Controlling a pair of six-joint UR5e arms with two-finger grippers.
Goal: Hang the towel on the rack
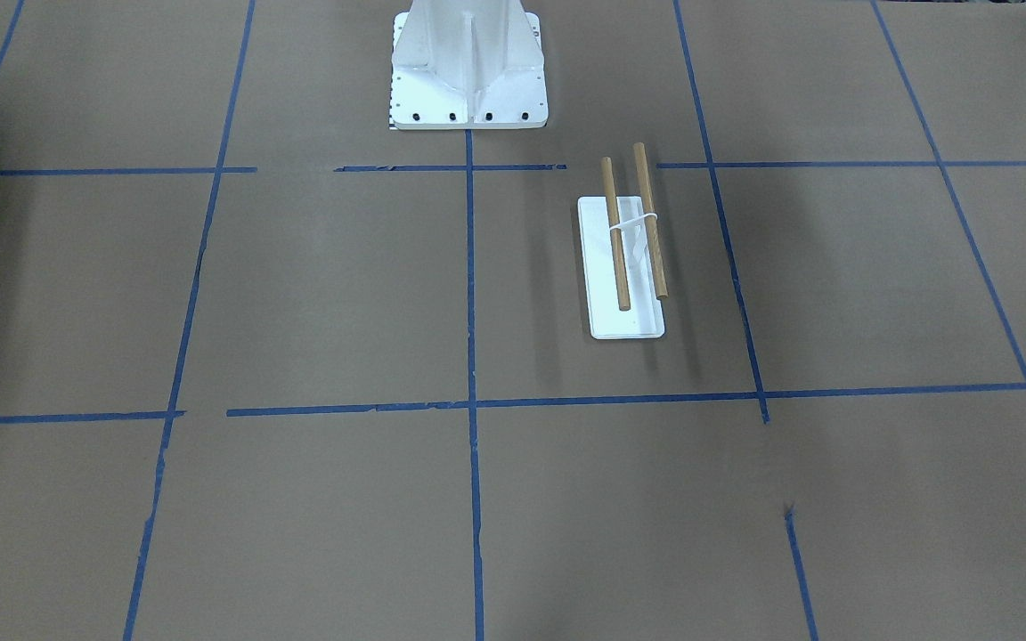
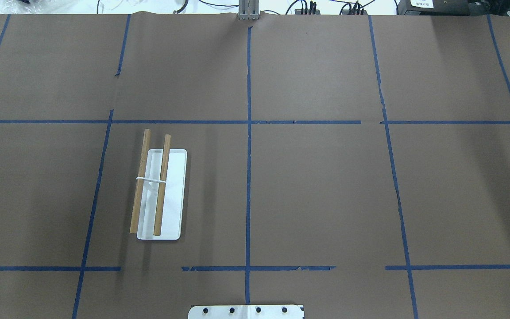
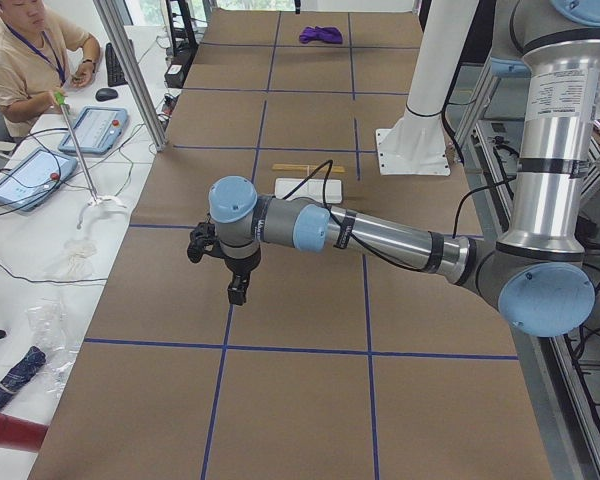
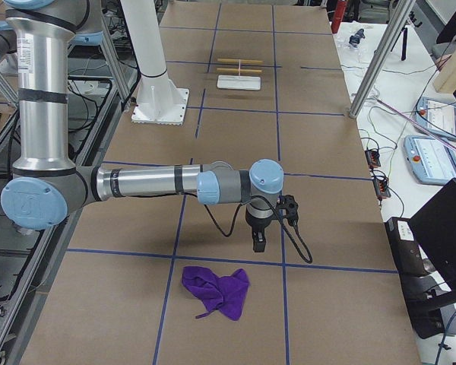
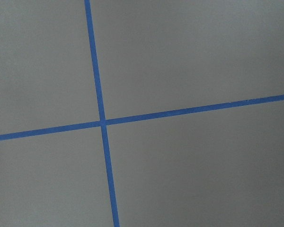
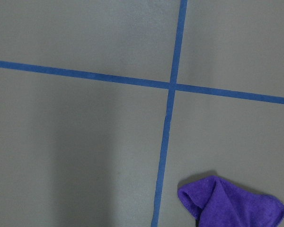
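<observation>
Rack [image 2: 173,195] on left half; dowels [image 2: 162,186] parallel, long axis near-to-far. Towel [image 4: 216,290] crumpled at right end, near right gripper [image 4: 258,245]. Left gripper [image 3: 237,293] above bare table. Claw spread on both: cannot tell.

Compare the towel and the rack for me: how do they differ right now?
The towel is purple and lies crumpled in a heap; the rack is a white base carrying two bare wooden dowels. The towel is at the end of the table on the robot's right; the rack stands in its left half. Both rest on the brown table, far apart.
</observation>
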